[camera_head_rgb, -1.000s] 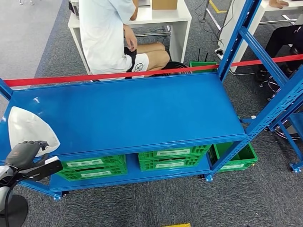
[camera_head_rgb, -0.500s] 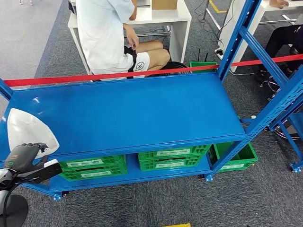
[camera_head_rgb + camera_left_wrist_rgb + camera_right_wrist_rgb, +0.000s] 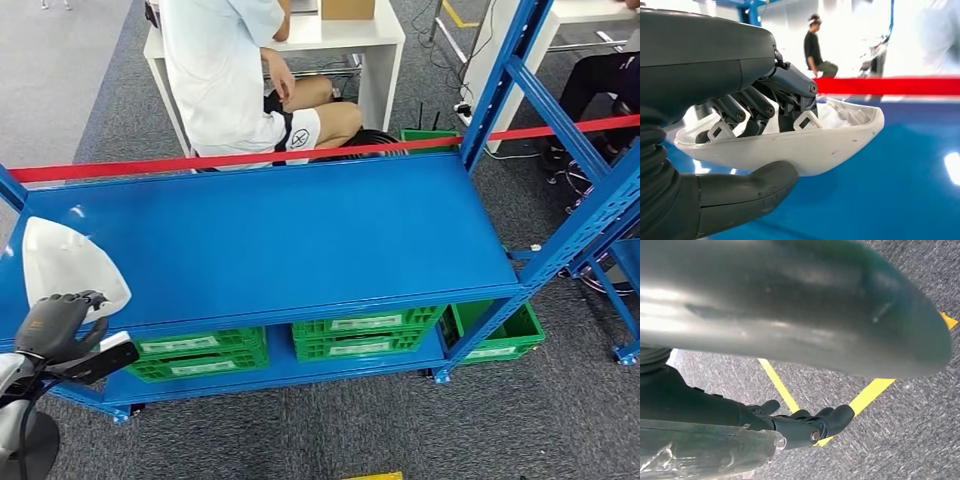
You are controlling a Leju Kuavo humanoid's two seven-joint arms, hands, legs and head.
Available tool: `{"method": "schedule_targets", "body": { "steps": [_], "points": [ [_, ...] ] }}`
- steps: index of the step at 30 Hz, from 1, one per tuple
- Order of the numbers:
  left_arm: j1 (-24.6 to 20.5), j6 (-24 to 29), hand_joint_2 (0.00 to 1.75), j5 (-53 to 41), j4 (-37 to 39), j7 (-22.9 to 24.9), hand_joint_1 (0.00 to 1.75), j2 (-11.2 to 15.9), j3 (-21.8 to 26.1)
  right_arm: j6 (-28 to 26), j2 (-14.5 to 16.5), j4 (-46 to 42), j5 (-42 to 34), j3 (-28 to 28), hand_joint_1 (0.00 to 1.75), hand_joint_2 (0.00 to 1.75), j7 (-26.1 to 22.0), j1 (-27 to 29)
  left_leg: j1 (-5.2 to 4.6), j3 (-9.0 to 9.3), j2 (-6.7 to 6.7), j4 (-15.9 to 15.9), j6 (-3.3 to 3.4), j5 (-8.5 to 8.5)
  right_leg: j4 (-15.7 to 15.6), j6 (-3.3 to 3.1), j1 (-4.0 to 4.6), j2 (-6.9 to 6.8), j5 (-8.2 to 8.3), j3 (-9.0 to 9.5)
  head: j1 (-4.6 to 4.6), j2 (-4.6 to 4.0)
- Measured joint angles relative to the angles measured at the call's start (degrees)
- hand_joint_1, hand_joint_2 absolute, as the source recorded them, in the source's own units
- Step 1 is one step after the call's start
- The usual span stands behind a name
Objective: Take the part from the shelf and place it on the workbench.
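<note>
Fingers (image 3: 753,102) of the left hand (image 3: 56,325) curl over the rim of the white part (image 3: 68,262) at the lower left of the head view, thumb (image 3: 753,192) pressed beneath its shell, so the hand grips it; the part lies at the left end of the blue shelf (image 3: 302,235); the forearm comes in from the bottom left corner, hand level with the shelf's front edge; the right hand (image 3: 806,425) hangs over grey carpet (image 3: 904,430) with yellow lines (image 3: 779,385), fingers slightly bent and apart, holding nothing; green crates (image 3: 355,335) sit on the lower tier; a seated person (image 3: 226,70) is at upper centre behind a red tape (image 3: 226,158).
</note>
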Motion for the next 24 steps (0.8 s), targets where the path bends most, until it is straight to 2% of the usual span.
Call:
{"method": "schedule_targets", "body": {
  "steps": [8,24],
  "points": [
    [-4.1,0.9,1.75,-0.1,-0.9,-1.0,1.75,-3.4,-2.8,-0.3,0.0,0.0,0.6,0.0,0.0,0.0,-0.3,0.0,0.0,0.0,0.0,0.0,0.0,0.0,0.0,0.0,0.0,0.01,0.01,0.0,-0.01,0.0],
    [-6.9,-0.4,1.75,0.7,-3.1,-1.8,1.75,-4.0,-6.5,0.1,0.0,0.0,1.0,0.0,0.0,0.0,-0.1,0.0,0.0,0.0,0.0,0.0,0.0,0.0,0.0,0.0,0.0,0.01,0.01,0.0,0.01,0.0]
  ]
}}
